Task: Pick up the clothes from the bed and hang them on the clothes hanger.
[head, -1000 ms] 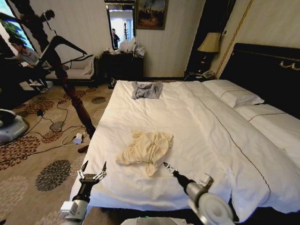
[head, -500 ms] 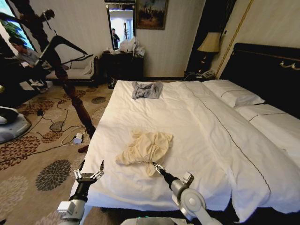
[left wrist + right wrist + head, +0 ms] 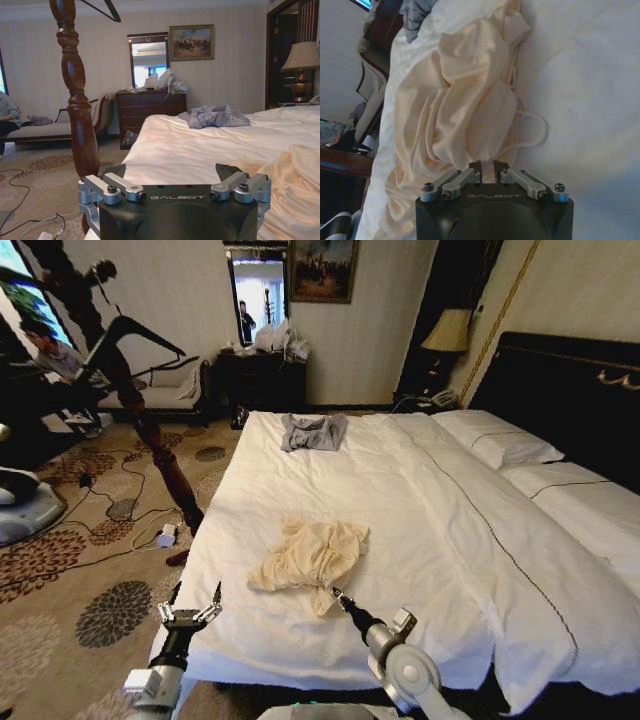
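The clothes [image 3: 310, 558] lie as a crumpled cream heap on the white bed [image 3: 440, 530], near its front left part. My right gripper [image 3: 338, 594] is shut, its tips at the heap's near edge; the right wrist view shows them [image 3: 487, 166] against the cream fabric [image 3: 455, 110], beside a thin looped cord. My left gripper [image 3: 190, 612] hovers open over the bed's near left corner, holding nothing [image 3: 170, 174]. The black clothes hanger [image 3: 150, 332] hangs high on the wooden coat stand [image 3: 160, 455]; a part of the hanger [image 3: 111, 11] shows in the left wrist view.
A small grey garment [image 3: 312, 432] lies at the bed's far end. White pillows [image 3: 495, 440] rest against the dark headboard [image 3: 570, 390] on the right. Cables [image 3: 130, 510] trail over the patterned carpet left of the bed. A dark dresser [image 3: 262, 380] stands at the far wall.
The right gripper has swung left, from beside the clothes to their near edge, and has hardly moved in the last half second. The left gripper has hardly moved, still open.
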Robot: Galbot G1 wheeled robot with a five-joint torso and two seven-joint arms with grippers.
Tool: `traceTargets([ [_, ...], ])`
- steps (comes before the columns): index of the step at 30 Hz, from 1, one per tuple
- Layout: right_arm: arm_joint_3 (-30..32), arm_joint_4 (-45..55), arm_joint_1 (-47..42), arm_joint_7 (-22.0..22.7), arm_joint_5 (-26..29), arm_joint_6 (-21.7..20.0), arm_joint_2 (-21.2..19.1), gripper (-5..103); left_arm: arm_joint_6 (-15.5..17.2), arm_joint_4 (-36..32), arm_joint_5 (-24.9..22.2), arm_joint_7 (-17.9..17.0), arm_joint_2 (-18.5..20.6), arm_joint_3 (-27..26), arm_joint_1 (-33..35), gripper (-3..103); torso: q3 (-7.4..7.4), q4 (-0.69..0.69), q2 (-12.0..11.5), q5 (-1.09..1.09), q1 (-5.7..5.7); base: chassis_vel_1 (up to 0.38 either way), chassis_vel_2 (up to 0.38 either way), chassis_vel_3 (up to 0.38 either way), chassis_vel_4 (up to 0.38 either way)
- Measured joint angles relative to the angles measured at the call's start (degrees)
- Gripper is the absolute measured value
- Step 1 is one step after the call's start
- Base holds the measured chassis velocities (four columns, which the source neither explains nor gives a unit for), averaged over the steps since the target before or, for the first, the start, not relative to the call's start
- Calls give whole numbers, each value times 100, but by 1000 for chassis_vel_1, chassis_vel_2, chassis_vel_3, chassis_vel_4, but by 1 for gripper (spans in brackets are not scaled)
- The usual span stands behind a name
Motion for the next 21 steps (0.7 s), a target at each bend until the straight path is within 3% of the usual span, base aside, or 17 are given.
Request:
traceTargets([
  [3, 10, 32, -111, 77, -34, 0, 104, -1, -6, 23, 19, -20, -2, 4, -2, 100, 0, 0, 1, 0, 0, 0, 0, 0, 0],
  [6, 44, 63, -176, 100, -42, 28, 177, 2, -14, 48, 58, -36, -15, 23, -8, 100, 0, 0, 0, 0, 0, 0, 0, 0, 0],
  [12, 143, 252, -414, 117, 58, 148, 428, 30, -18, 72, 126, -57, -46, 48, -28, 100, 0, 0, 0, -1, 0, 0, 0, 0, 0],
  [14, 147, 270, -447, 127, 79, 160, 470, 30, -19, 72, 135, -60, -52, 49, -30, 100, 0, 0, 0, -1, 0, 0, 0, 0, 0],
  [21, 130, 314, -596, 190, 204, 174, 609, 62, -36, 71, 180, -69, -90, 61, -27, 100, 0, 0, 0, -1, 0, 0, 0, 0, 0],
])
